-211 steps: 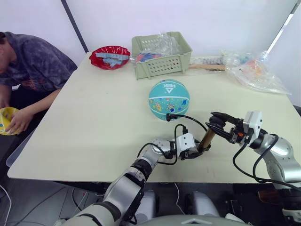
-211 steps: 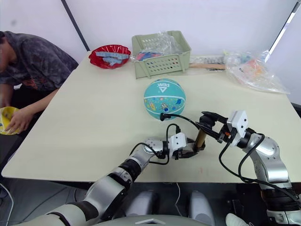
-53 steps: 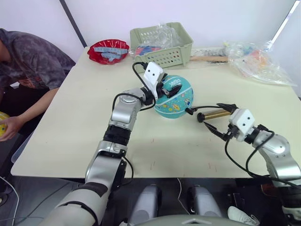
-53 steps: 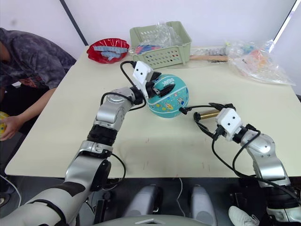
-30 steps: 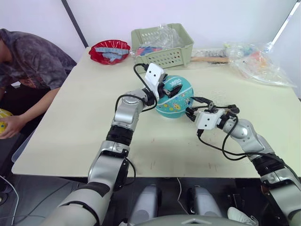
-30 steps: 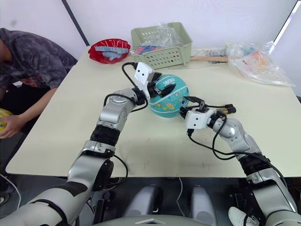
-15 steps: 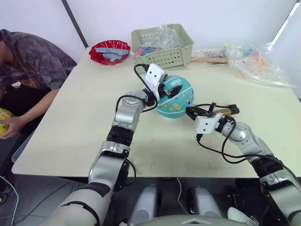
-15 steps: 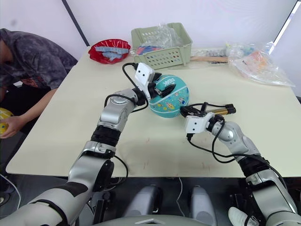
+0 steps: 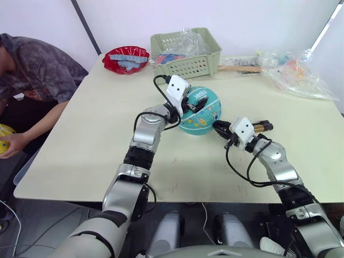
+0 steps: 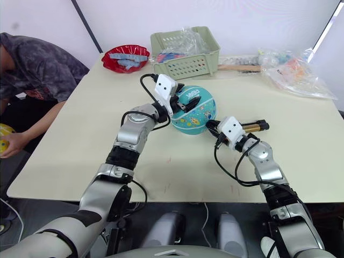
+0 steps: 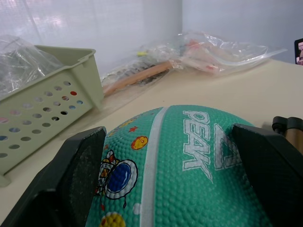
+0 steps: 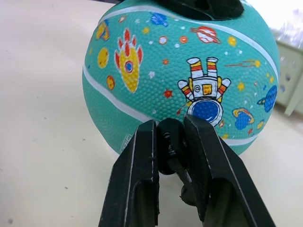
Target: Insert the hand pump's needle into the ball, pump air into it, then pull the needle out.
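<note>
The ball (image 9: 199,110) sits on the worktop (image 9: 97,123) just above the middle of the head frame. The left claw (image 9: 189,105) straddles its upper left side, fingers (image 11: 78,165) spread wide over the top and lying against the skin, so it steadies the ball rather than pinching it.

The right claw (image 10: 211,127) is at the ball's lower right edge, fingers (image 12: 137,184) nearly closed on the black hose tip (image 12: 170,146), which is pressed up against the ball's lower face. The needle itself is hidden between the tip and the ball, so how deep it sits cannot be told. The pump (image 9: 262,127) lies flat on the worktop just right of the right claw, barrel pointing toward the right edge of the frame, with its hose (image 9: 217,124) curling back to the claw.

Against half a second ago, the right wrist has rolled so its white camera block now faces upward, and the claw sits tighter to the ball. The ball, the left claw and the pump are where they were. Seven seconds ago both claws held the pump near the lower edge of the worktop, clear of the ball.
</note>
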You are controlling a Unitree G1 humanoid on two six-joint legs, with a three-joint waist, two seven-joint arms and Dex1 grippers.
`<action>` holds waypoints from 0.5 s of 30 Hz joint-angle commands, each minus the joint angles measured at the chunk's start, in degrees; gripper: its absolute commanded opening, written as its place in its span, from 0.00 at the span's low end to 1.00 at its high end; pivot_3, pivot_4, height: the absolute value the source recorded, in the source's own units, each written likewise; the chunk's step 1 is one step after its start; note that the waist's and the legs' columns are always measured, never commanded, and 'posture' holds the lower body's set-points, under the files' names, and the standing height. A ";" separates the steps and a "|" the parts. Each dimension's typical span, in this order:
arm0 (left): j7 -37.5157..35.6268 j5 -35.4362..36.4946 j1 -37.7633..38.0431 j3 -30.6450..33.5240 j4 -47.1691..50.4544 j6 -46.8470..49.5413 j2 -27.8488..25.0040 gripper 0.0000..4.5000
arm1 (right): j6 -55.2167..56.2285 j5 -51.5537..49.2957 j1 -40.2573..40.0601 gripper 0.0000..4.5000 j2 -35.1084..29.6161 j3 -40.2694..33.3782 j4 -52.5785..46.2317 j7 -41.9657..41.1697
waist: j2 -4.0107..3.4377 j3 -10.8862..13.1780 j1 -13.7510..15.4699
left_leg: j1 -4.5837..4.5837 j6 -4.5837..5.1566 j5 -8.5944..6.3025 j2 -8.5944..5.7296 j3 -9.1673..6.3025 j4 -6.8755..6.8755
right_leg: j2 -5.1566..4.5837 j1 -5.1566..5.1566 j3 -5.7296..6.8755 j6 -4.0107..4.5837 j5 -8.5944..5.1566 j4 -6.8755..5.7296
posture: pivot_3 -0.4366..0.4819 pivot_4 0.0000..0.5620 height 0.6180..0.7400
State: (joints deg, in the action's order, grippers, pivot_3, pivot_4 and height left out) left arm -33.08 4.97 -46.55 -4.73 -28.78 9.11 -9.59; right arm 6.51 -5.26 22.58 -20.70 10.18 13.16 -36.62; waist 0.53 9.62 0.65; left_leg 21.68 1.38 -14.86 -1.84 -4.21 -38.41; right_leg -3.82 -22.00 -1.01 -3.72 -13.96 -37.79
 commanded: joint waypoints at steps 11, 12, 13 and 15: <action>7.55 -10.68 2.82 -6.79 -18.76 -4.85 3.46 1.00 | 1.19 3.67 -1.60 0.07 -4.79 -0.91 -7.86 -1.21 | -0.17 -0.62 1.41 | -0.07 0.00 0.02 -0.23 -0.40 -0.01 | -0.24 0.37 0.47 -0.06 -0.03 0.26 | 0.48 0.27 1.00; 7.99 -10.78 2.77 -6.65 -20.26 -5.29 3.86 1.00 | 1.44 4.13 -1.87 0.07 -5.34 -1.04 -8.16 -1.11 | -0.16 -0.71 1.58 | -0.07 0.01 0.02 -0.25 -0.41 -0.01 | -0.24 0.37 0.48 -0.07 -0.03 0.27 | 0.48 0.27 1.00; 8.43 -11.04 2.74 -6.65 -21.64 -5.66 4.16 1.00 | 1.56 4.58 -2.16 0.07 -5.84 -1.19 -8.51 -0.99 | -0.19 -0.86 1.78 | -0.07 0.01 0.02 -0.27 -0.44 -0.01 | -0.24 0.41 0.51 -0.07 -0.03 0.28 | 0.48 0.27 1.00; 9.01 -11.41 2.69 -6.51 -23.61 -6.50 4.64 1.00 | 1.58 5.00 -2.80 0.07 -6.47 -1.51 -9.24 -0.91 | -0.21 -1.06 1.85 | -0.03 0.06 0.05 -0.44 -0.73 -0.01 | -0.25 0.52 0.58 -0.24 -0.14 0.39 | 0.48 0.27 1.00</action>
State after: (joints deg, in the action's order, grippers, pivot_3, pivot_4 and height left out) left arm -25.48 -2.15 -48.74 -7.57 -40.17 -1.40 -5.29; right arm 5.30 0.29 20.44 -26.03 10.23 8.78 -37.00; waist 0.32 8.56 2.49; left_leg 21.65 1.44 -14.81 -2.28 -4.96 -38.42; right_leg -4.08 -21.48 -0.43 -3.96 -14.10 -37.40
